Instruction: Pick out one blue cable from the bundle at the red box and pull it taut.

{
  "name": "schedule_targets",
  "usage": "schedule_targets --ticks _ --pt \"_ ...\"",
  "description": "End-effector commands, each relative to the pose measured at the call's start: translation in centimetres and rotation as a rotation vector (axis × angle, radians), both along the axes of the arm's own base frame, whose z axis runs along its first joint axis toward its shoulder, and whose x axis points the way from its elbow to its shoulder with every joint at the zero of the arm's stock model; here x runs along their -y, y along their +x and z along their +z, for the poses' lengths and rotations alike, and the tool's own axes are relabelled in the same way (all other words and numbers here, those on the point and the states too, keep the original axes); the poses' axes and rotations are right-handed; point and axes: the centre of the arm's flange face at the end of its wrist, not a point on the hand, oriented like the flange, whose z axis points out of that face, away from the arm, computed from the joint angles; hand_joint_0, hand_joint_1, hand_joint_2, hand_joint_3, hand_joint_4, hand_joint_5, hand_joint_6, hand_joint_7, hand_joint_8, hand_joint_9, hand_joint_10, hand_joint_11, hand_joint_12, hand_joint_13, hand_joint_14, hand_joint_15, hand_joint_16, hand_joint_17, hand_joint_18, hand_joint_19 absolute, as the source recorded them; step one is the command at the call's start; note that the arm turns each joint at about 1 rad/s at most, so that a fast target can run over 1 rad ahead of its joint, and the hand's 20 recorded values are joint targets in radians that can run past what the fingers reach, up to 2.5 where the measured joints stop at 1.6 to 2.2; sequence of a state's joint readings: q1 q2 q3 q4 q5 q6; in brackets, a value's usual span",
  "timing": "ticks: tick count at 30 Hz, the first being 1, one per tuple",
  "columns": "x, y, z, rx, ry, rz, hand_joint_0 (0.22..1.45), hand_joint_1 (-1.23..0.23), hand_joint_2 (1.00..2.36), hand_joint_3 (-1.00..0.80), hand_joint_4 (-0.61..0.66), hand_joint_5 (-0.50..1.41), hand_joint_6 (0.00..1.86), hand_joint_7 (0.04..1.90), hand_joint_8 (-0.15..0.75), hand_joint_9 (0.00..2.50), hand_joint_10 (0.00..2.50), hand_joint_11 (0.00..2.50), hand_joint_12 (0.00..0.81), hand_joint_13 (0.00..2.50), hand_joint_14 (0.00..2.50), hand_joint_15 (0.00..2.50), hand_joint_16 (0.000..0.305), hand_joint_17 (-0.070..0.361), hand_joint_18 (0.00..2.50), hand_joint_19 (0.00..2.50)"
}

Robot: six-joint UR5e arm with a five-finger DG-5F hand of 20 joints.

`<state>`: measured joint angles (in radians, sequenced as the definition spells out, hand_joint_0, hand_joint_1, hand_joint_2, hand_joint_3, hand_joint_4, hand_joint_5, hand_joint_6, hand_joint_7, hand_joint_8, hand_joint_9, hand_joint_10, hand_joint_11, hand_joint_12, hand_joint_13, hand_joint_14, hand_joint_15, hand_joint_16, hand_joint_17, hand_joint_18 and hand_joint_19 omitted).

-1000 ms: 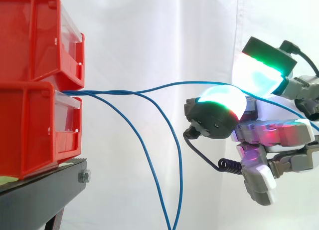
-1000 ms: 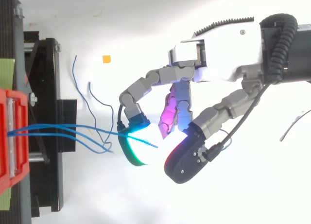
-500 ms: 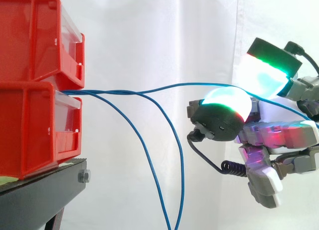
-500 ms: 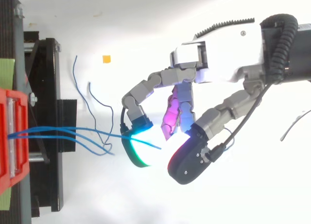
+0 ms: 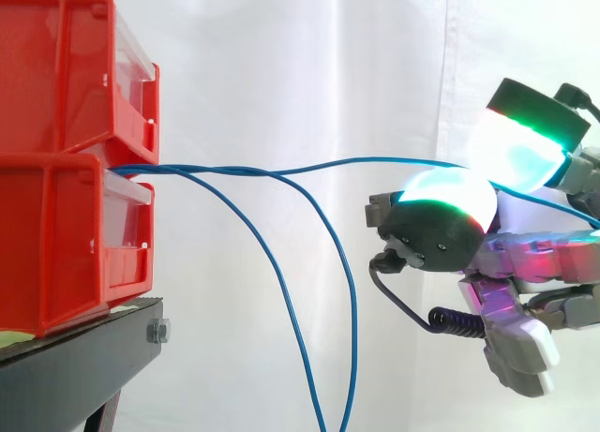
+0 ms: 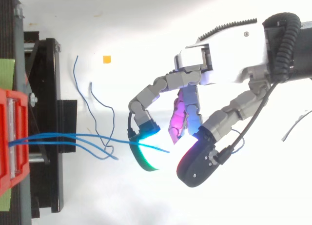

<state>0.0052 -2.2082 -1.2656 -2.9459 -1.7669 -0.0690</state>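
Here, 1 blue cable (image 5: 375, 159) runs right from the red box (image 5: 56, 235) into the hand (image 6: 229, 64) — pinched between its curled fingers' glowing pads (image 5: 448, 190) — the other cables (image 5: 354, 329) drooping left of it.

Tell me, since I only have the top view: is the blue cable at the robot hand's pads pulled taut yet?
Observer: Not quite. From the side, the blue cable runs nearly level from the red bins to the robot hand, with a gentle wave in it.
Operator: And the loose strands?
Observer: The other two cables droop steeply and run off the bottom edge of the side view.
Operator: Where do they all come out?
Observer: From the gap where the upper bin sits on the lower one.
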Motion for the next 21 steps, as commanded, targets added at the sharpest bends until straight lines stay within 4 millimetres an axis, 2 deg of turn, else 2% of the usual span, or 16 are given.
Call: schedule_targets --ticks 1,12,13,15,17,19,21 --pt "0.27 -0.18 -0.01 -0.008 0.001 0.004 0.62 -0.89 1.01 -0.16 -0.12 0.12 0.51 1.38 0.172 1.51 0.01 0.18 0.292 1.09 0.01 0.33 0.045 0.101 0.96 0.48" --pt "0.80 -0.49 -0.10 -0.020 0.005 0.016 0.62 -0.94 1.00 -0.10 -0.13 0.13 0.51 1.37 0.178 1.49 0.00 0.08 0.306 1.12 0.01 0.30 0.049 0.110 1.01 0.44" --pt "0.80 -0.49 -0.22 -0.023 0.005 0.016 0.59 -0.93 1.07 -0.12 -0.13 0.13 0.51 1.38 0.172 1.50 0.00 0.07 0.308 1.12 0.01 0.29 0.049 0.111 1.02 0.43" --pt "0.94 -0.55 -0.14 -0.025 0.004 0.012 0.58 -0.92 1.11 -0.13 -0.12 0.14 0.51 1.37 0.172 1.50 0.00 0.06 0.307 1.12 0.01 0.30 0.050 0.112 1.02 0.44" --pt "1.05 -0.61 -0.33 -0.029 0.003 0.010 0.53 -0.86 1.32 -0.20 -0.12 0.14 0.51 1.37 0.173 1.51 0.00 0.05 0.312 1.13 0.01 0.29 0.051 0.115 1.03 0.44" --pt "1.02 -0.60 -0.27 -0.029 0.003 0.013 0.51 -0.80 1.42 -0.24 -0.11 0.13 0.51 1.35 0.171 1.49 0.00 0.06 0.319 1.12 0.01 0.29 0.051 0.115 1.01 0.45" --pt "1.13 -0.67 -0.19 -0.031 0.005 0.012 0.51 -0.78 1.43 -0.26 -0.10 0.13 0.51 1.34 0.172 1.47 0.00 0.07 0.320 1.11 0.01 0.29 0.051 0.115 0.98 0.46"
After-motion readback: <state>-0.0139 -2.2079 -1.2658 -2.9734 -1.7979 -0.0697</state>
